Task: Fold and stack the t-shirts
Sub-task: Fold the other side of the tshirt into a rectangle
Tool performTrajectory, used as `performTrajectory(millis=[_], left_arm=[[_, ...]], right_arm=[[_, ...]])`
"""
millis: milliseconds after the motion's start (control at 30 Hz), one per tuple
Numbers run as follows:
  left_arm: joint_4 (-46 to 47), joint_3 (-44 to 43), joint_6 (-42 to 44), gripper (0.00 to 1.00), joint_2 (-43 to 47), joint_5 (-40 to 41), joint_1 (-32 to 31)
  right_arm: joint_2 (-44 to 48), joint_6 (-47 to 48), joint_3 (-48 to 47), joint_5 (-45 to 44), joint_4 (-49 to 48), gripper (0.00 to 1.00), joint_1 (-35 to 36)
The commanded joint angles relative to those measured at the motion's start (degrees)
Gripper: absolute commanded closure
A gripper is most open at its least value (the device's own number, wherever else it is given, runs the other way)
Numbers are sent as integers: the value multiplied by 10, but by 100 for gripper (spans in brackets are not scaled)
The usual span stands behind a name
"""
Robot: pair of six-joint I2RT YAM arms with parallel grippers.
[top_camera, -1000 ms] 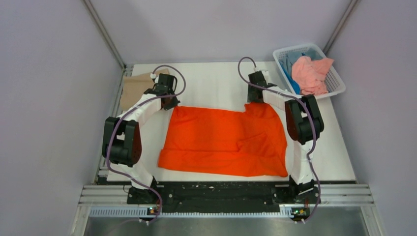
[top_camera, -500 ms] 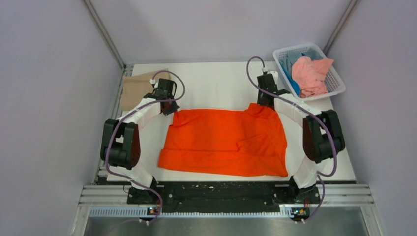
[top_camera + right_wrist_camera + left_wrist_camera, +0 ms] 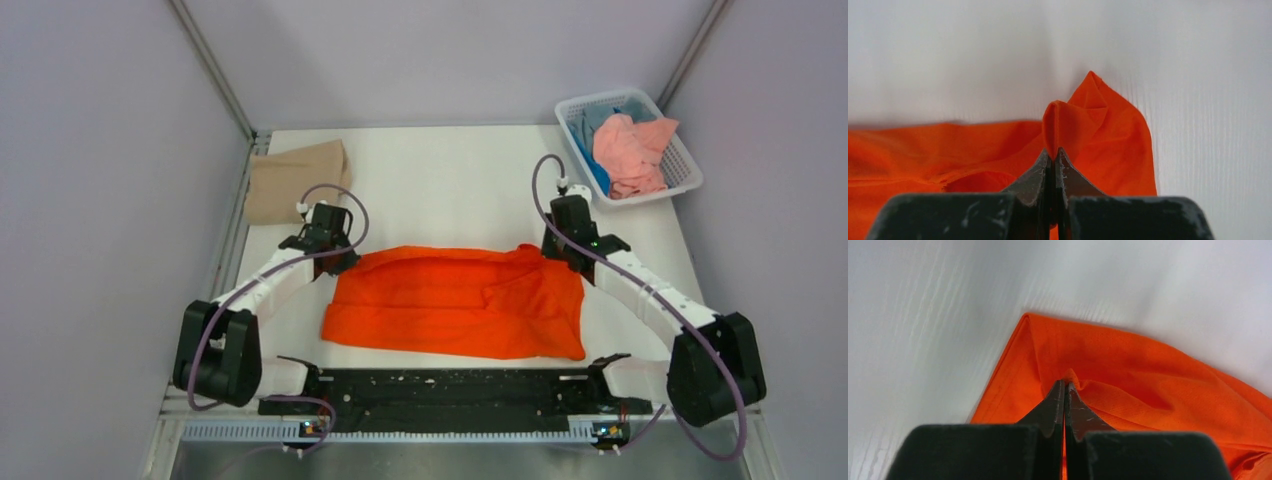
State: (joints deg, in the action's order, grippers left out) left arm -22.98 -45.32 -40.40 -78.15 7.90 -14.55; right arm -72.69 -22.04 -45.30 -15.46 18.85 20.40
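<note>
The white table (image 3: pixel 450 170) carries the orange t-shirt (image 3: pixel 450 305), which lies across its near middle with the near hem flat and the far edge gathered up at both corners. The white basket (image 3: pixel 683 170) at the far right corner holds the salmon-pink t-shirt (image 3: pixel 630 150) crumpled over the blue t-shirt (image 3: pixel 598 172), and the tan-beige t-shirt (image 3: pixel 295 180) lies folded at the far left corner. The left fingers (image 3: pixel 1054 407) are clamped together on the orange t-shirt's far left corner, and the right fingers (image 3: pixel 1040 172) pinch a raised peak of cloth at its far right corner.
</note>
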Motion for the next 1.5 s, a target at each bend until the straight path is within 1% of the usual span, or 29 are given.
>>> performTrajectory(millis=[0, 67, 167, 333, 433, 567, 667, 733, 800, 833, 867, 900, 933, 967, 1000, 1033, 1067, 1167, 1267, 1367, 1433, 1467], left_arm=[[-3, 29, -16, 100, 70, 8, -11], [-6, 43, -13, 100, 95, 27, -16], [-17, 34, -8, 100, 105, 56, -15], [-32, -16, 3, 100, 102, 79, -15], [-40, -27, 8, 100, 114, 88, -15], [-38, -1, 4, 100, 127, 92, -15], [-19, 32, -1, 100, 123, 74, -15], [-18, 53, -7, 100, 115, 74, -16], [-38, 55, -13, 100, 109, 83, -15], [-57, 52, -24, 100, 109, 92, -15], [-79, 51, -37, 97, 112, 102, -15], [-102, 50, -46, 78, 120, 107, -15], [-114, 51, -54, 45, 131, 109, -16], [-122, 52, -57, 9, 147, 108, -16], [-125, 54, -57, 2, 164, 104, -16], [-127, 52, -55, 1, 183, 98, -16], [-127, 49, -52, 1, 201, 90, -16], [-112, 42, -35, 1, 254, 54, -18], [-65, 47, -28, 1, 286, 21, -19], [-8, 40, -15, 1, 271, -51, -21], [24, 39, -15, 1, 244, -74, -23], [41, 41, -15, 1, 225, -98, -24]], right_arm=[[89, -30, 24, 33, 19, 100, 17], [124, -37, 40, 48, 29, 100, 23], [156, -41, 61, 86, 35, 100, 24], [178, -39, 57, 73, 65, 100, 25], [190, -37, 60, 68, 72, 100, 25], [196, -46, 78, 104, 72, 99, 25], [206, -57, 100, 123, 72, 98, 26], [215, -70, 113, 139, 86, 95, 27], [227, -99, 117, 148, 124, 89, 34], [236, -106, 118, 152, 140, 81, 43], [248, -119, 118, 153, 162, 70, 52], [259, -132, 116, 153, 182, 61, 61], [275, -139, 115, 153, 200, 55, 68], [293, -145, 114, 153, 213, 50, 72], [310, -145, 113, 152, 224, 46, 73], [334, -141, 112, 148, 228, 42, 73], [348, -138, 109, 137, 232, 35, 72], [376, -120, 96, 133, 221, 21, 73], [392, -115, 104, 152, 162, 6, 73], [376, -115, 112, 195, 93, 5, 73], [349, -118, 113, 220, 48, 5, 73], [334, -121, 117, 233, 22, 5, 73]])
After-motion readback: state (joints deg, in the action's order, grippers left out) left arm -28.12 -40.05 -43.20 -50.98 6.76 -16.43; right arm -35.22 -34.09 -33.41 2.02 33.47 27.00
